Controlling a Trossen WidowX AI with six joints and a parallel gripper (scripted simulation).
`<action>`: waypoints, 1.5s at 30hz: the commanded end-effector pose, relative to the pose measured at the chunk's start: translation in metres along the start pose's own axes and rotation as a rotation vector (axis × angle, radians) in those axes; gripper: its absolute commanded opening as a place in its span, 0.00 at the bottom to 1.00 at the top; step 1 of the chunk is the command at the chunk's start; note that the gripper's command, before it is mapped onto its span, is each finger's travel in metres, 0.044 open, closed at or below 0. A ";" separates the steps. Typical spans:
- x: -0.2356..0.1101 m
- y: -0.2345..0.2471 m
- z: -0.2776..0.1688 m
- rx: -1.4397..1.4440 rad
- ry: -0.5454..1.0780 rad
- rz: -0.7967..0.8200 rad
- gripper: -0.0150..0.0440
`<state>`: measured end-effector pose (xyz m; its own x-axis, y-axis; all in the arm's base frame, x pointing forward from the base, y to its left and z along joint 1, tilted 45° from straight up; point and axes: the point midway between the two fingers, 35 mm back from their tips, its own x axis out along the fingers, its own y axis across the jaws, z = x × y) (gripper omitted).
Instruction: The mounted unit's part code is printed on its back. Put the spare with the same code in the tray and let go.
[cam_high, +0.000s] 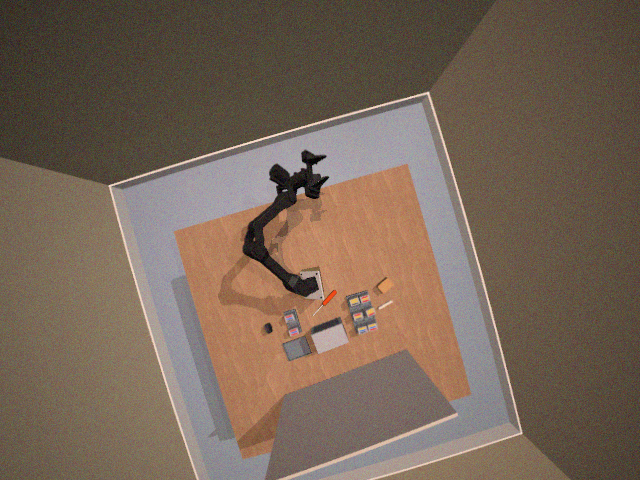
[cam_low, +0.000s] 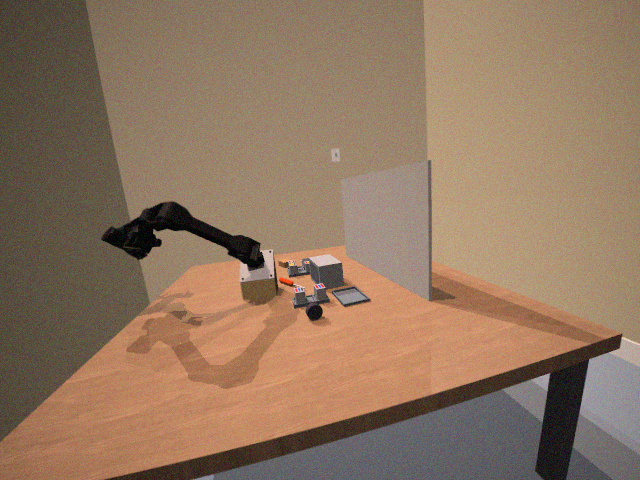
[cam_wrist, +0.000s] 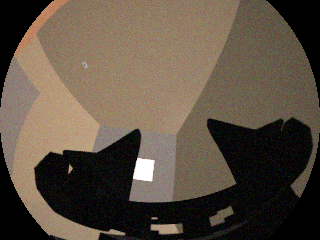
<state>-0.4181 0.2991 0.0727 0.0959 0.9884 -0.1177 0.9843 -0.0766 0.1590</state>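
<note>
My gripper (cam_high: 320, 167) (cam_low: 110, 238) (cam_wrist: 174, 127) is open and empty. It is held high over the table's edge, far from the parts, and the wrist view shows only walls and ceiling between the fingers. The mounted unit (cam_high: 329, 336) (cam_low: 326, 269) is a grey box near the arm's base. Its back is hidden. The dark grey tray (cam_high: 296, 349) (cam_low: 350, 296) lies flat beside the unit. A small rack with two spares (cam_high: 291, 322) (cam_low: 309, 293) stands next to the tray. A larger rack with several spares (cam_high: 361, 313) (cam_low: 297, 267) stands on the unit's other side.
A tall grey panel (cam_high: 361, 408) (cam_low: 387, 227) stands upright behind the unit. An orange screwdriver (cam_high: 326, 299) (cam_low: 285, 281), a black cylinder (cam_high: 267, 328) (cam_low: 313, 311), a wooden block (cam_high: 384, 284) and a small white stick (cam_high: 385, 304) lie around the parts.
</note>
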 end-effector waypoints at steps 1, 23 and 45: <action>0.000 0.000 0.000 0.000 0.000 0.000 0.98; 0.155 0.125 0.012 0.378 -0.114 0.313 1.00; 0.255 0.416 0.073 0.972 -0.098 1.003 1.00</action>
<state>-0.0222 0.5108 0.0367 0.7432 0.5367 -0.3994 0.3498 -0.8207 -0.4518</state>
